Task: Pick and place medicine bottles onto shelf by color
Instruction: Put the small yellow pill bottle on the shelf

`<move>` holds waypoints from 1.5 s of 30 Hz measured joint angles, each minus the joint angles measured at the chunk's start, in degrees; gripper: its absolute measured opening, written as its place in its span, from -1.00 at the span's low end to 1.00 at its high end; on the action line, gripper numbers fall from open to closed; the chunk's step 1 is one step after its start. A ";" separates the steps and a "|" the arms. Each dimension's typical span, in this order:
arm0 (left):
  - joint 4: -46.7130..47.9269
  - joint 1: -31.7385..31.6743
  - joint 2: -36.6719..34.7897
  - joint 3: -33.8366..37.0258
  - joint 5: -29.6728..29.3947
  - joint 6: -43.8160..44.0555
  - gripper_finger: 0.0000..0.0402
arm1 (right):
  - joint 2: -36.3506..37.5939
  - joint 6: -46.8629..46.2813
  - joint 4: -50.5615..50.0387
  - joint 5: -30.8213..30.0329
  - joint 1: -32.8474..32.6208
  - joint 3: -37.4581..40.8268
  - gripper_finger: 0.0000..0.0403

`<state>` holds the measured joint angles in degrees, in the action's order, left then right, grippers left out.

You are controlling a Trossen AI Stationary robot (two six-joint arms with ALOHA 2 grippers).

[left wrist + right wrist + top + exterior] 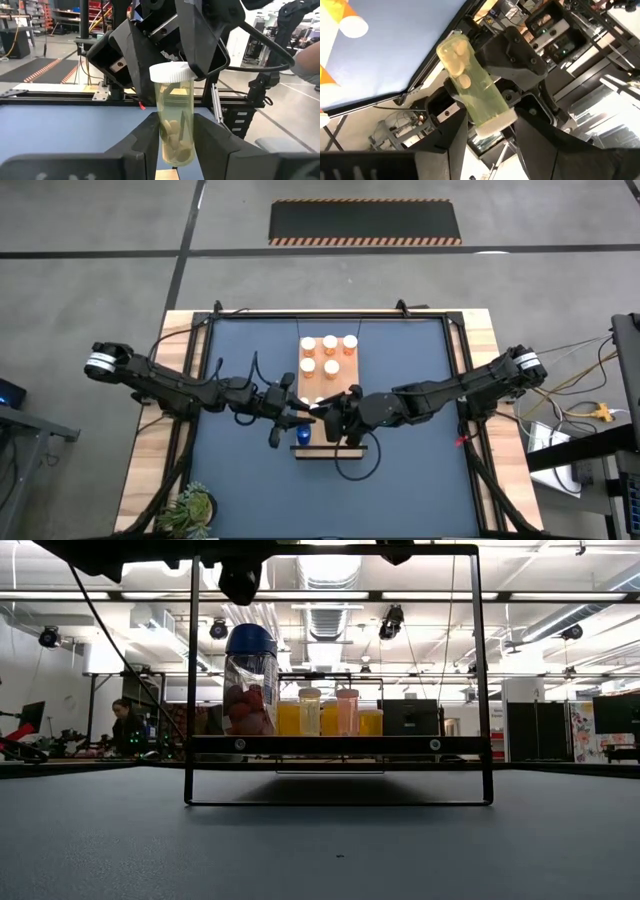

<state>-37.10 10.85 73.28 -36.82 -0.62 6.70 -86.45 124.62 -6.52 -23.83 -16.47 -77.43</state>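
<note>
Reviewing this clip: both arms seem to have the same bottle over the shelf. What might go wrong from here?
1. The pale bottle is pinched by the left tool at its body and by the right tool at the cap end; a mistimed release or opposing pull could drop or twist it.
2. Both tools crowd the shelf end just beside the blue bottle, so a low retreat might topple it.

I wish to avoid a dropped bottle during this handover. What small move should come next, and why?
Probably one gripper should open a little while the other holds firm, before either arm pulls away. The left gripper and the right gripper meet above the shelf, and both appear shut on the same pale bottle: left on its body, right at its white cap end.
</note>
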 joint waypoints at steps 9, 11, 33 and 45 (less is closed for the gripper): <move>-0.38 0.09 -0.25 0.07 0.32 -7.87 -0.56 | 0.10 -9.17 -0.11 -0.91 0.20 -1.28 -0.25; -0.35 0.09 -0.28 0.07 0.31 -9.99 -0.56 | 0.10 -12.24 -0.13 -2.57 0.30 -1.54 -0.25; 0.28 0.11 -0.36 0.48 -1.38 -17.79 -0.56 | 14.36 -89.46 -19.43 32.96 22.24 0.86 -0.56; 0.72 0.11 -0.36 0.53 -2.95 -18.06 -0.56 | 18.53 -90.90 0.26 35.48 15.16 16.41 -0.63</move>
<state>-36.38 10.96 72.93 -36.29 -3.57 -11.35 -67.92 33.72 -6.26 11.65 -1.31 -61.02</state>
